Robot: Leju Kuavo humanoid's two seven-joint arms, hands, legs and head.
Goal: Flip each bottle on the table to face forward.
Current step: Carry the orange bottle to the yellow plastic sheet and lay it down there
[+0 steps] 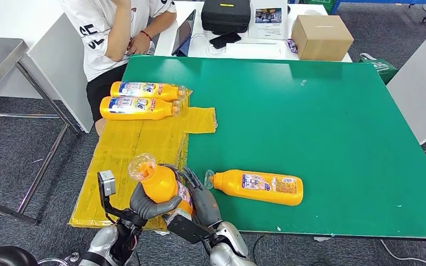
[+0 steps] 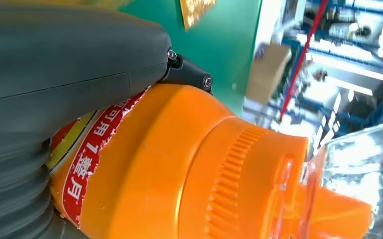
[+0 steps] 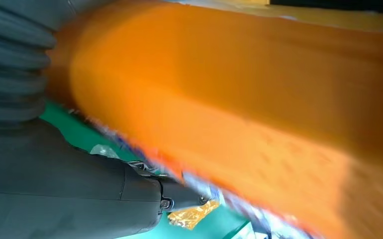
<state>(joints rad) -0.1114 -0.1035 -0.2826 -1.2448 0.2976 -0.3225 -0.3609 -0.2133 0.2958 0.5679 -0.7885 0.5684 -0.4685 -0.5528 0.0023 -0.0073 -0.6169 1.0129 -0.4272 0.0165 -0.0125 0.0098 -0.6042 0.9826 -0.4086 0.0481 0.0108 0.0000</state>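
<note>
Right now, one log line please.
both hands: left hand and right hand grip orange plastic bottle | lifted | near green table edge

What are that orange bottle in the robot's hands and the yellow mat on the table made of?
The held bottle looks like glossy orange plastic: moulded ridges ring its neck in the left wrist view, below a clear, probably plastic, cap, and a printed label wraps it. The yellow mat seems a thin plastic or tape-like sheet, shiny and wrinkled at its edges; I can't tell more.
</note>
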